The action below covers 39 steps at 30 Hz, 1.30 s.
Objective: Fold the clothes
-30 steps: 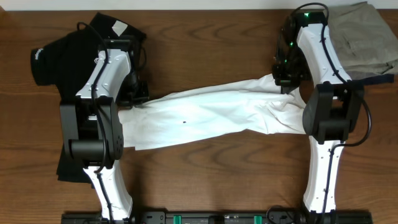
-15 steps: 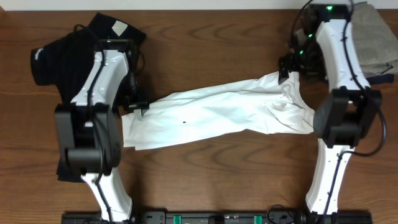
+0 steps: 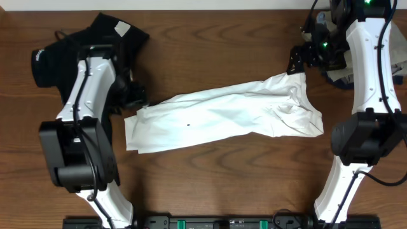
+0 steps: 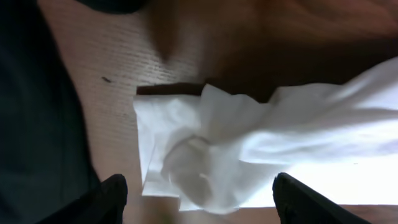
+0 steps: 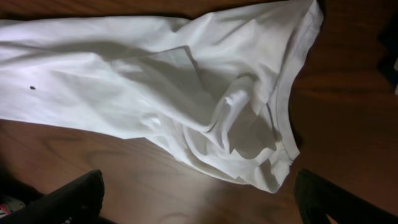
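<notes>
At the far left of the wooden surface point(image 3: 210, 51) the black shirt point(image 3: 60, 60) lies in a loose heap, with a small white logo point(image 3: 39, 56) at its left edge and a white label point(image 3: 119, 28) turned up near its top. The left arm point(image 3: 86, 102) reaches across this heap. The left gripper point(image 3: 135, 98) sits at the shirt's right side, just off the upper left corner of the white T-shirt point(image 3: 222, 117).

In the left wrist view the jaws of that gripper point(image 4: 199, 180) are spread wide and hold nothing. The crumpled corner of the white T-shirt point(image 4: 211, 155) lies on the surface below them, and the black shirt point(image 4: 37, 124) fills the left side of the view.

The white T-shirt lies across the middle of the surface as a long, narrow, wrinkled band that rises from lower left to upper right. A small dark speck point(image 3: 189, 124) marks it left of centre. Its right end is bunched into folds, with a stitched hem point(image 5: 283, 93) curving round the edge.

The right gripper point(image 3: 299, 60) hangs just above the shirt's upper right corner. In the right wrist view its jaws point(image 5: 200, 177) are also wide apart and empty, with the garment flat on the wood beneath. A scrap of navy cloth point(image 3: 340, 77) shows behind the right arm point(image 3: 372, 70).
</notes>
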Motion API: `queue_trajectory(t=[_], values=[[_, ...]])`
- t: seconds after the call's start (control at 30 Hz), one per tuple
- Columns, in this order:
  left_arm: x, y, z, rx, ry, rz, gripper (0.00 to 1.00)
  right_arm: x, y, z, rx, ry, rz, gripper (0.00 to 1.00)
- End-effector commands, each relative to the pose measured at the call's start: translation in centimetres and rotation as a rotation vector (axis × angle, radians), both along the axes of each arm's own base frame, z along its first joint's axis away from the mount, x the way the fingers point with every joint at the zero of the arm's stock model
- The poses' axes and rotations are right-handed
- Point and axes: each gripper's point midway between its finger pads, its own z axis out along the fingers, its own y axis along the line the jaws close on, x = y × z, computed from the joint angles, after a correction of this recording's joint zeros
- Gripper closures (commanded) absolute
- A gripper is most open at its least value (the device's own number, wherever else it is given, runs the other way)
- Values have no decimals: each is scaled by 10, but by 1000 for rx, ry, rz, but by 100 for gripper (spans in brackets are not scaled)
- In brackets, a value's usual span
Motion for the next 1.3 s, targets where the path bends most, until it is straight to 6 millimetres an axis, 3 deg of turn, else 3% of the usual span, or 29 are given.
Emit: queue_trajectory(t=[0.0,0.37,0.7,1.0,1.27], values=[[-10,-1,-14,-92,16,-15,23,3,0,8,16,-35,14,5],[-39,-3,-58,-123,57,-53,23,6,0,8,15,-48,15,5],[-48,-3,-93,-107,14,-60,23,5,0,8,16,-45,15,4],[-50,31,-101,90,25,-82,23,5,0,8,16,-46,15,4],[-51,31,-101,94,28,-74,24,5,0,8,16,-46,15,2]])
